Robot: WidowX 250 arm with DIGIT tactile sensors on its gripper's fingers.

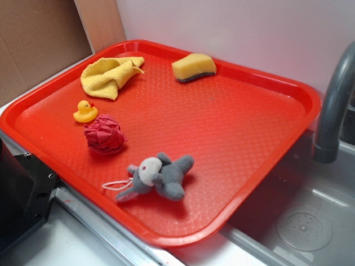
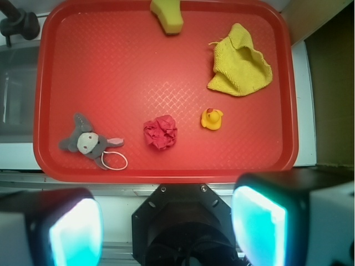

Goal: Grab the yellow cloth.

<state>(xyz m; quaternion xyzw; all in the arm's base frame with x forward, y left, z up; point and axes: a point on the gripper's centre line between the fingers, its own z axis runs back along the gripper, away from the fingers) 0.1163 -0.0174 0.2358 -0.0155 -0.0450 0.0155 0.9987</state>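
Gripper of mine hangs wide apart at six o'clock, outside the red tray, holding nothing. Up at one o'clock lies the yellow cloth, folded, with the rubber duck near it.

Exterior view: set at one corner of the tray, looking down obliquely from moderate range; faucet at right edge. Wrist view: looks straight down from high above, jaws blurred along the bottom edge, the whole tray in frame. Both views share the tray, cloth and faucet.
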